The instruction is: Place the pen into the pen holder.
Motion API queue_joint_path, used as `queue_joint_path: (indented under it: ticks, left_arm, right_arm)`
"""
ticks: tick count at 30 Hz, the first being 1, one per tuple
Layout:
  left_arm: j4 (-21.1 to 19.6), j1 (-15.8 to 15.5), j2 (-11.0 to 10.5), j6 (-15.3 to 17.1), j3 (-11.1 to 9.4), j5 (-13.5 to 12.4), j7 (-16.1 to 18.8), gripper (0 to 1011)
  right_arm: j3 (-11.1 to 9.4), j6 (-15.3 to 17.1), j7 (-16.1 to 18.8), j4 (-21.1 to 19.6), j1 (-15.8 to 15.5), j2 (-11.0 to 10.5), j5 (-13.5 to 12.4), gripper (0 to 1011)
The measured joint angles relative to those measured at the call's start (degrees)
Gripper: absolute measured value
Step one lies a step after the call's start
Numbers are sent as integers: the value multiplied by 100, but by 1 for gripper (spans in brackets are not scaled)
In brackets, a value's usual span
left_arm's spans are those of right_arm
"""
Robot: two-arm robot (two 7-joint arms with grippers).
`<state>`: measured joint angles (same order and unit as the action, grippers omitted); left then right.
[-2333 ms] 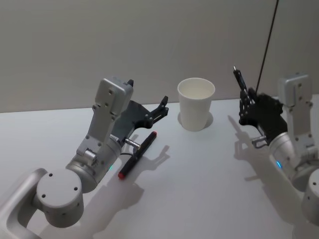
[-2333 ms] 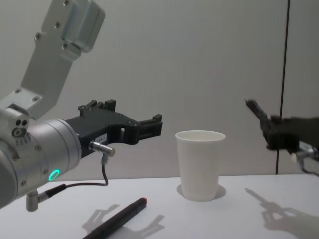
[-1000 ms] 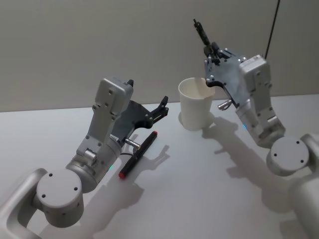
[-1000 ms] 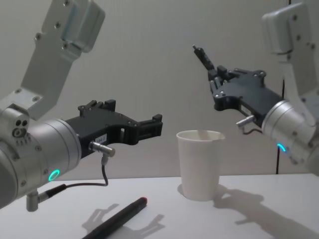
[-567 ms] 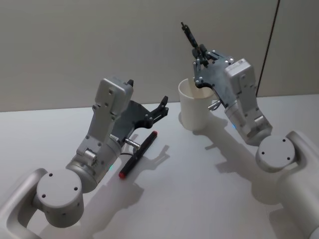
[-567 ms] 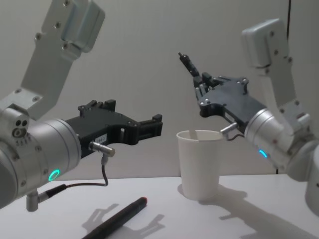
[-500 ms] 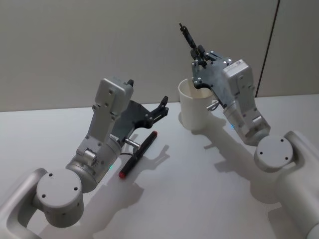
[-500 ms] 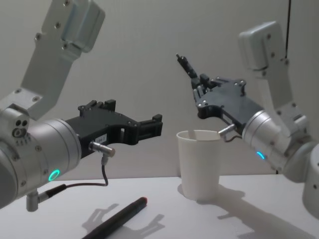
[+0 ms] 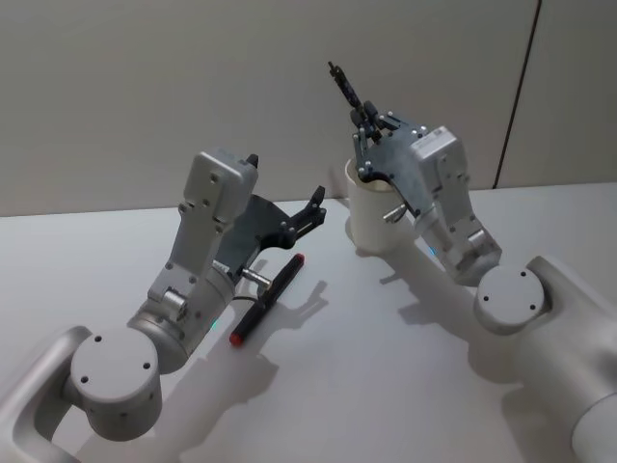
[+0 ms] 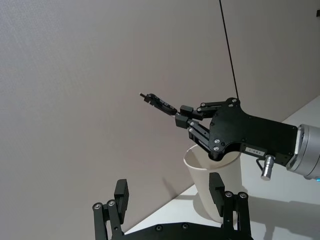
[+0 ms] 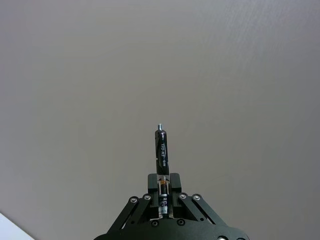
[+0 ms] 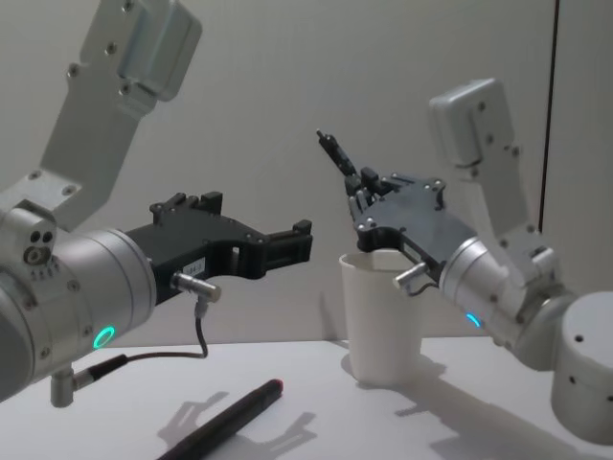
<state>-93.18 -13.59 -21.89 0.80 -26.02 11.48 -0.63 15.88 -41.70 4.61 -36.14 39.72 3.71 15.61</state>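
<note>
right gripper (image 9: 364, 125) pinched pen (image 9: 346, 90) over pen holder (image 9: 365, 220), part-hiding its rim
left gripper (image 10: 169, 185) spread beside it; white worktop (image 9: 386, 371), grey wall (image 9: 145, 77)

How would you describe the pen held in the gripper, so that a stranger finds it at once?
Find the white paper cup on the table. Above its rim the right gripper is shut on a black pen slanting upward. The other pen, red-tipped, lies flat.

The pen holder (image 9: 367, 224) looks matt paper, the held pen (image 11: 162, 150) perhaps glossy plastic, the table (image 9: 386, 386) smooth and matt.
</note>
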Motion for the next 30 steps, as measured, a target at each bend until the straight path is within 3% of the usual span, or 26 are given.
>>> queue_joint_path:
  ticks: [9,16,30]
  left_arm:
    - [0,0,0,0,0,0,0,1001]
    - [0,0,0,0,0,0,0,1001]
    - [0,0,0,0,0,0,0,1001]
  right_arm:
    - [50,-326,-93,691,310,117,44,131]
    - [75,-480,-139,994,452,170,65,153]
    - [105,-635,-188,1327,604,226,88,572]
